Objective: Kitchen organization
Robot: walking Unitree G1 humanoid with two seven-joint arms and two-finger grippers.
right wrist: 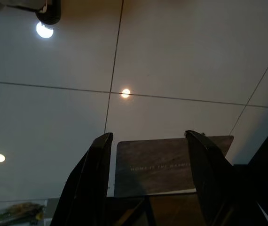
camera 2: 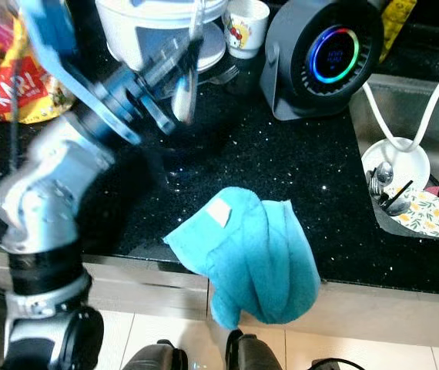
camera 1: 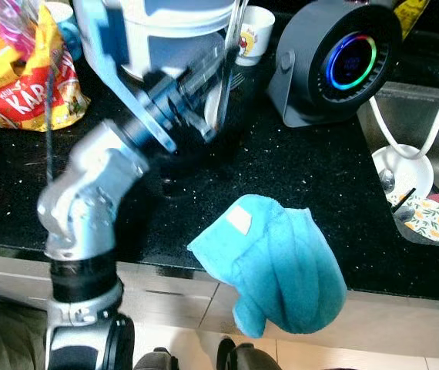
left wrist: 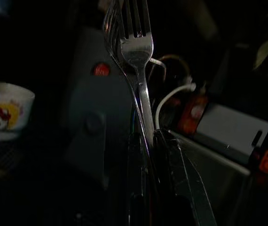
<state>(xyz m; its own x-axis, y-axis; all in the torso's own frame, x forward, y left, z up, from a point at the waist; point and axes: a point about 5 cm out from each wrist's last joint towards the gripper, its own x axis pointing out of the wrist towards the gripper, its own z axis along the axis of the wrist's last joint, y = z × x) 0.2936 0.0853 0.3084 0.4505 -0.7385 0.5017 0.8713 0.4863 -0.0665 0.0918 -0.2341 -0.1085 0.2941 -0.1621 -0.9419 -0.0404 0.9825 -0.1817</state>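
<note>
Two forks are pinched together by their handles in the left gripper, tines pointing away from the wrist. A landmark is taken for all places: the blue towel, which lies bunched on the black countertop and droops over its front edge.

Nearest, below the towel, pale floor tiles and the robot's dark feet can be made out. Left of the towel, the silver left arm is seen blurred, reaching up and away toward the back of the counter. Beyond the towel and to its left, the forks are held above the counter, close to a white appliance. A yellow snack bag lies far left of the towel. Behind the towel, a small printed cup stands at the back, with a round grey device with a glowing ring to its right. Right of the towel, a sink is seen holding a white dish with cutlery.

The right gripper is spread wide with nothing between its fingers, and is pointed down at floor tiles and a dark mat.

The forks are judged light, stiff and smooth, so likely to slip or pivot against each other. A hold around the middle of both handles is judged steadiest.
</note>
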